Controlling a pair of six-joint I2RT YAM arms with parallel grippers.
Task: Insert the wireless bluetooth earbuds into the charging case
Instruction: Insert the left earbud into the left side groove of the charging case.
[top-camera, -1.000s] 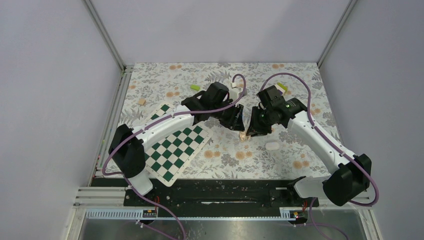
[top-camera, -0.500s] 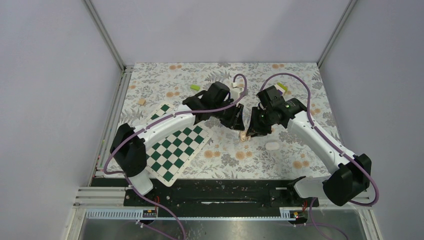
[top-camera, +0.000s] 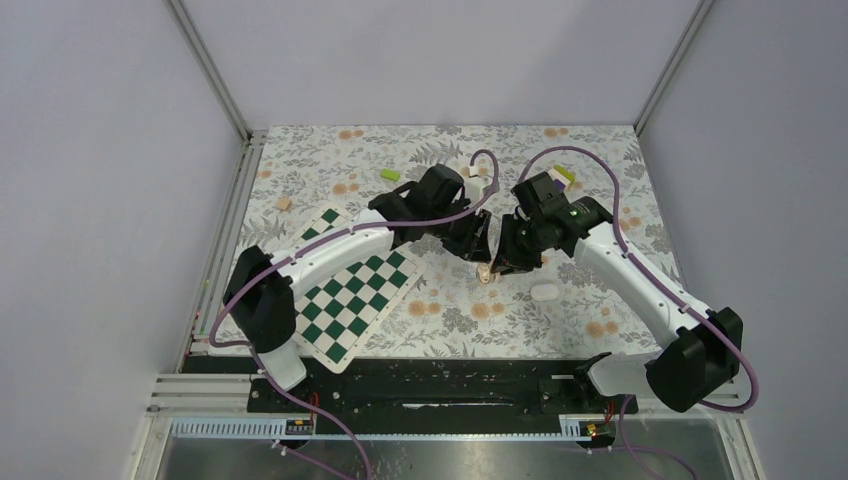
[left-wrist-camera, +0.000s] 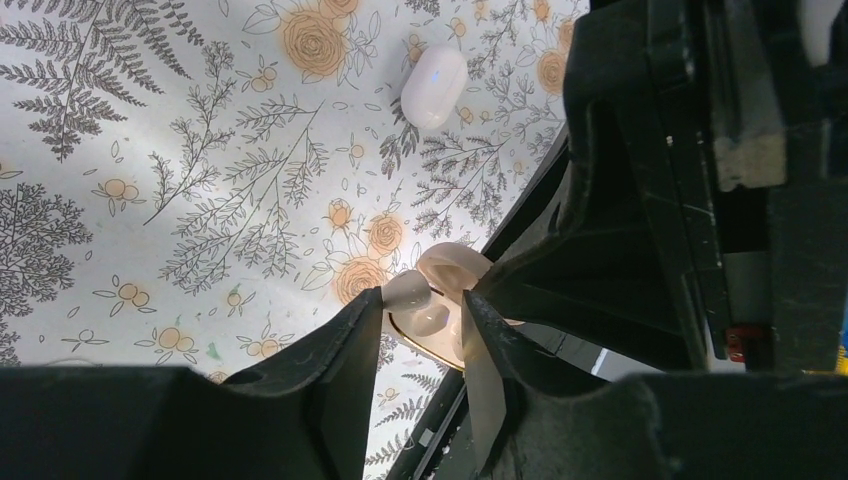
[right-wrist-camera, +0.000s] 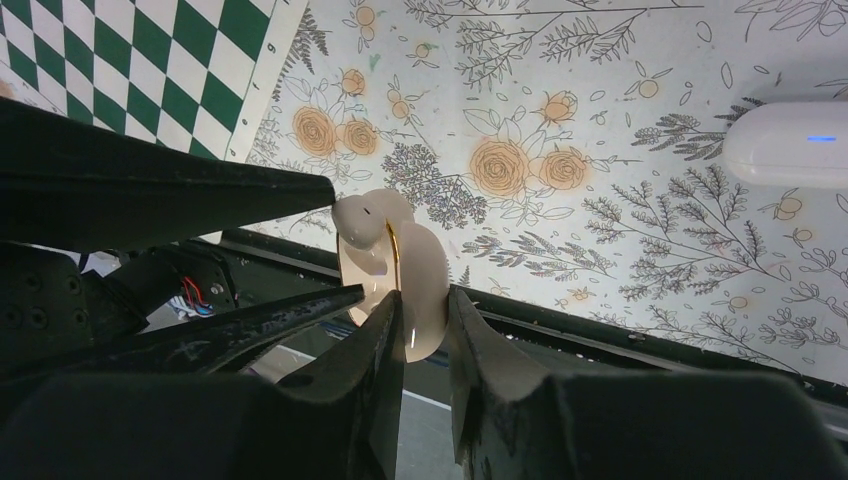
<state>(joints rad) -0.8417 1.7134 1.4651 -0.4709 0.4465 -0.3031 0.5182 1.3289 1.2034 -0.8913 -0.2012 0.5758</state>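
My right gripper (top-camera: 497, 262) (right-wrist-camera: 425, 300) is shut on the open charging case (right-wrist-camera: 420, 280), cream with a gold rim, and holds it above the flowered table near the middle (top-camera: 487, 272). My left gripper (top-camera: 479, 249) (left-wrist-camera: 420, 300) meets it from the left with its jaws partly apart. One fingertip (left-wrist-camera: 372, 300) rests against a white earbud (left-wrist-camera: 407, 290) (right-wrist-camera: 362, 212) at the case's open face. A second earbud (left-wrist-camera: 428, 318) seems to sit inside the case (left-wrist-camera: 455, 268).
A white rounded pod (top-camera: 545, 291) (left-wrist-camera: 433, 85) (right-wrist-camera: 790, 145) with a blue light lies on the table right of the grippers. A green chessboard mat (top-camera: 350, 290) lies at the left. Small green blocks (top-camera: 390, 174) and a tan block (top-camera: 284, 203) lie farther back.
Both grippers have stayed almost still. The left gripper has barely moved. The case stays in the right gripper.
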